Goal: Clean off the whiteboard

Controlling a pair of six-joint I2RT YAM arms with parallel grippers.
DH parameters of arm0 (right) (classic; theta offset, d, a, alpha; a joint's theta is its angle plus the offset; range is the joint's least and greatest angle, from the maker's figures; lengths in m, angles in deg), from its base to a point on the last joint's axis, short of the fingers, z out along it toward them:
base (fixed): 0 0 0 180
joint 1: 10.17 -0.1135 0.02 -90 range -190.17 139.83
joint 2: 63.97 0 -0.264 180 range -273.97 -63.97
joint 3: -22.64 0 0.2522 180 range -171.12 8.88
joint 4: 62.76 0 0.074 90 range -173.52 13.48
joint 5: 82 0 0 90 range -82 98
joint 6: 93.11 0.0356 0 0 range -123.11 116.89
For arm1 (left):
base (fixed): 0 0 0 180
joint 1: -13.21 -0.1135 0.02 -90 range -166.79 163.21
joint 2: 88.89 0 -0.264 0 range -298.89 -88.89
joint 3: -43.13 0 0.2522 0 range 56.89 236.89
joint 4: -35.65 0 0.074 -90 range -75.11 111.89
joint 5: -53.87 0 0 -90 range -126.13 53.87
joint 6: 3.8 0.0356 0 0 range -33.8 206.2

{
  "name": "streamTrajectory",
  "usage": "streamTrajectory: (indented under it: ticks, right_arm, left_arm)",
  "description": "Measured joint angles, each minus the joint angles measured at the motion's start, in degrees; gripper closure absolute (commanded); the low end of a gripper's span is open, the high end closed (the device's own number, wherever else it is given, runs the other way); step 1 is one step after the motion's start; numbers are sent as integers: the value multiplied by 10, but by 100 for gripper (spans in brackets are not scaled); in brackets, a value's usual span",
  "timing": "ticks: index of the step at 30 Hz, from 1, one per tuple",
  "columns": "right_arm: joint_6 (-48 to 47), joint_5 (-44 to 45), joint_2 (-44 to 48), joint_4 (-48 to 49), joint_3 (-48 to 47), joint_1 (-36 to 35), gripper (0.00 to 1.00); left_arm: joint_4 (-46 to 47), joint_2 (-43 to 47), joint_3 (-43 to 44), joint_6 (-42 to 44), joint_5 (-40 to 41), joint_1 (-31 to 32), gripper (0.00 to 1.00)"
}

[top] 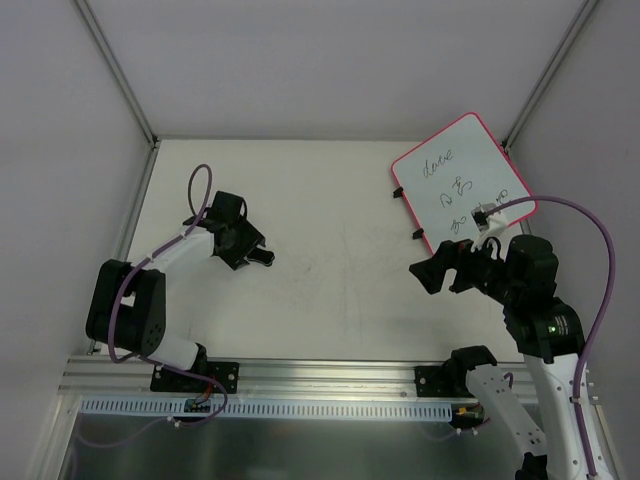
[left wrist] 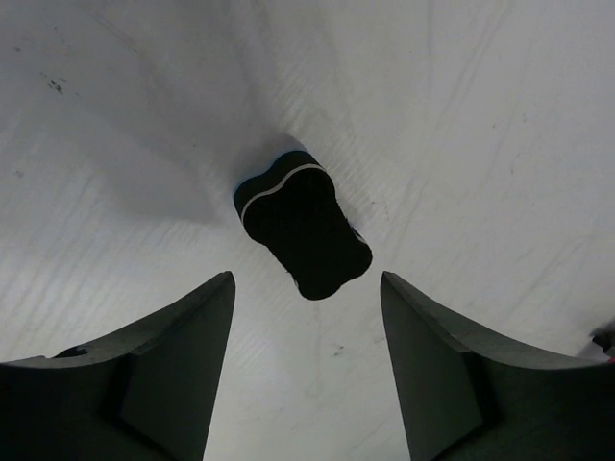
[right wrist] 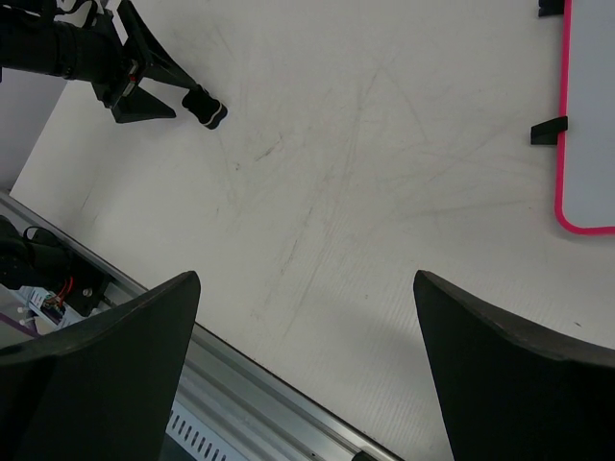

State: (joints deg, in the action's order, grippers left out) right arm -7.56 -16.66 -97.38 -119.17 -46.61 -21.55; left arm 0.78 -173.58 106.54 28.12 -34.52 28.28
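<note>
**Pink-rimmed board bears black scribbles**

The whiteboard (top: 462, 180) lies at the table's (top: 330, 200) far right. The left gripper (left wrist: 306, 283) and right gripper (right wrist: 307, 279) both gape empty. The eraser (left wrist: 303, 223) rests ungrasped at the left fingertips.

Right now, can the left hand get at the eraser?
Probably yes: the eraser lies on the table just ahead of the left hand, whose fingers are open, with nothing between them.

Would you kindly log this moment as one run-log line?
left tool: open, over eraser | right tool: open, empty | whiteboard: scribbles unerased
</note>
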Motion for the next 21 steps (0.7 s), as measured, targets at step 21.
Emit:
streamTrajectory:
  ticks: [21]
  right_arm:
    - [8,-2,20,1,10,0,1]
  left_arm:
    - [59,-47,-22,-75,19,11,73]
